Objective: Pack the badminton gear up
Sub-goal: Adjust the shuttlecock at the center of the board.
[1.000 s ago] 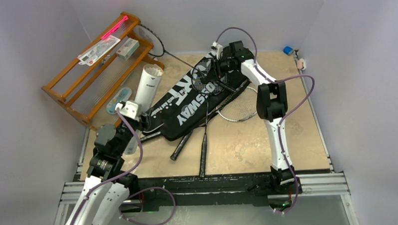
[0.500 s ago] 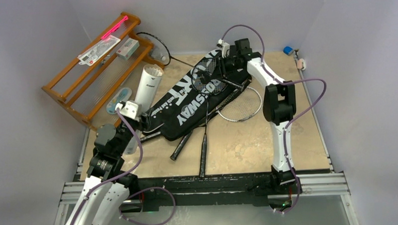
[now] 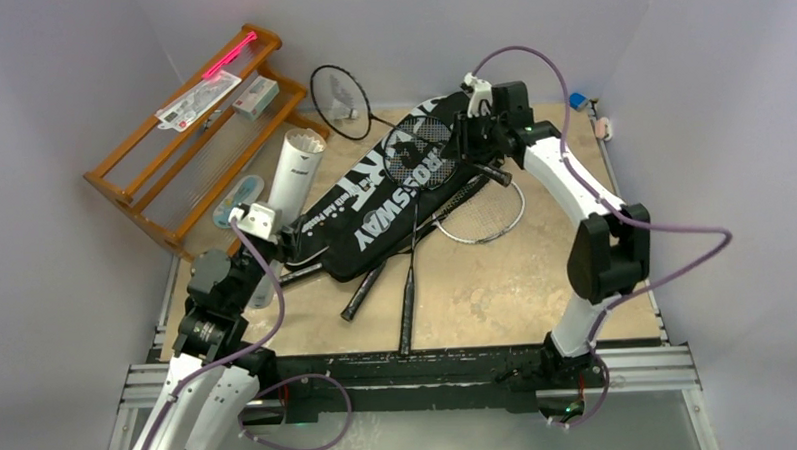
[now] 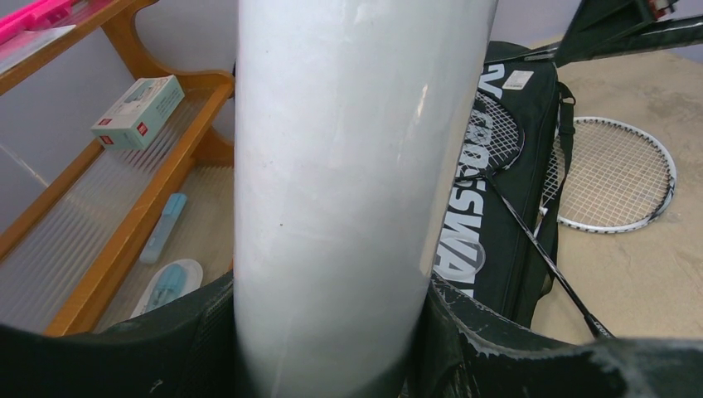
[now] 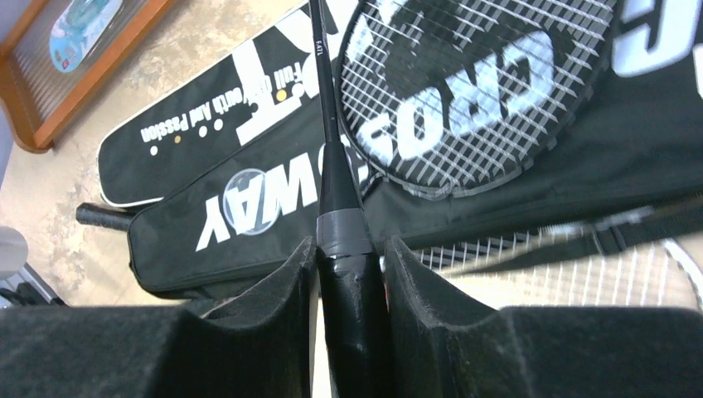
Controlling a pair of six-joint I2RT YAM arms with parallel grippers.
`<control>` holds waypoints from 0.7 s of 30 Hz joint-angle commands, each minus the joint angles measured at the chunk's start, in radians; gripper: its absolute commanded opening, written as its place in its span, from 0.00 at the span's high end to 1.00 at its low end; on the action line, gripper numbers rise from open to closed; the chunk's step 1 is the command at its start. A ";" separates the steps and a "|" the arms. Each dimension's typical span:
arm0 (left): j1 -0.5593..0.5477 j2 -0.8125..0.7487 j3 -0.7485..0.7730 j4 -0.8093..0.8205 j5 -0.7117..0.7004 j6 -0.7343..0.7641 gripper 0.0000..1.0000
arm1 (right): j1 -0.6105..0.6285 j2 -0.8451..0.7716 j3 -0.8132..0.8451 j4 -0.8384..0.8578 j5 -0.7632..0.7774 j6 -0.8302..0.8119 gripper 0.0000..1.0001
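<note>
Far left, against the wall: rack (image 3: 186, 132), with a pink stick (image 3: 230, 53) on the top rail and packets (image 3: 198, 100) one shelf down. Just right of it, left hand (image 3: 273, 241) is clamped on the tube (image 3: 295, 174) around its middle. Tube leans up and away, open mouth by the rack. Left wrist view agrees: fingers (image 4: 191, 340) pressed on both sides of the tube wall.

Centre: SPORT cover (image 3: 371, 171) and CROSSWAY cover (image 3: 394, 213) lie diagonally on the worktop (image 3: 497, 292), overlapping. Dark racket (image 3: 419, 152) has its head flat on the CROSSWAY cover. Two black handles (image 3: 360, 298) stick out from under the covers toward the near edge. White racket (image 3: 489, 207) lies flat on the worktop, partly tucked under the covers' right side.

Right: right hand (image 3: 474, 134) is over the covers' far end, clamped on the black grip of a lifted racket (image 3: 340, 89). Its shaft runs left, head in the air near the back wall, just right of the rack. Right wrist view: grip squeezed between both pads (image 5: 273, 298), shaft pointing straight out.
</note>
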 commanded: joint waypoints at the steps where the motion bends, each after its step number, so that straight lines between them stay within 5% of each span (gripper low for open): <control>1: 0.007 -0.012 0.001 0.060 0.019 -0.017 0.61 | -0.025 -0.162 -0.053 -0.003 0.328 0.116 1.00; 6: 0.007 -0.015 0.001 0.057 0.018 -0.018 0.61 | -0.025 -0.294 -0.078 -0.032 0.377 0.139 1.00; 14: 0.007 -0.015 0.002 0.055 0.021 -0.020 0.61 | -0.029 -0.472 -0.132 0.083 0.230 0.037 1.00; 21: 0.007 -0.021 0.002 0.056 0.018 -0.020 0.61 | -0.031 -0.453 -0.157 0.037 0.442 -0.156 1.00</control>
